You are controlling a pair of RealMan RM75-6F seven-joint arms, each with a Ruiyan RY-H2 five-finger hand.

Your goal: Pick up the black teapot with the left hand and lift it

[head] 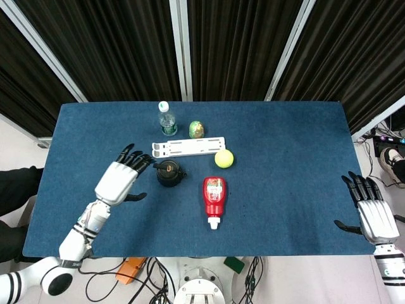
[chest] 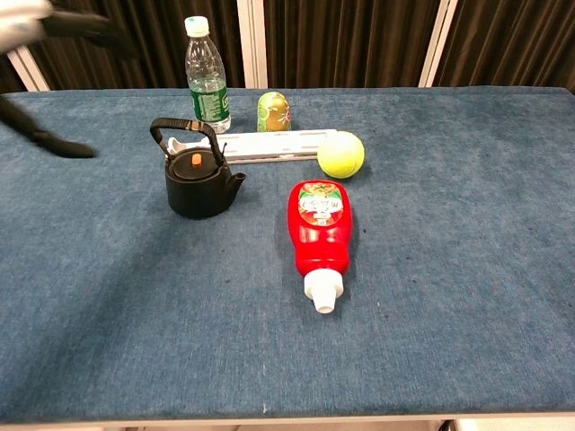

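Observation:
The black teapot (head: pixel 169 173) (chest: pixel 199 180) stands upright on the blue table, its handle raised and a small orange knob on its lid. My left hand (head: pixel 120 178) hovers just left of it, open, fingers spread toward the pot and apart from it. In the chest view only blurred dark fingers (chest: pixel 54 144) and part of the white palm of that hand show at the top left corner. My right hand (head: pixel 373 214) is open over the table's right edge, holding nothing.
A red ketchup bottle (head: pixel 214 197) lies on its side right of the teapot. Behind the pot are a white slotted rack (head: pixel 188 147), a yellow-green ball (head: pixel 224 158), a water bottle (head: pixel 167 118) and a green egg-shaped object (head: pixel 197 129).

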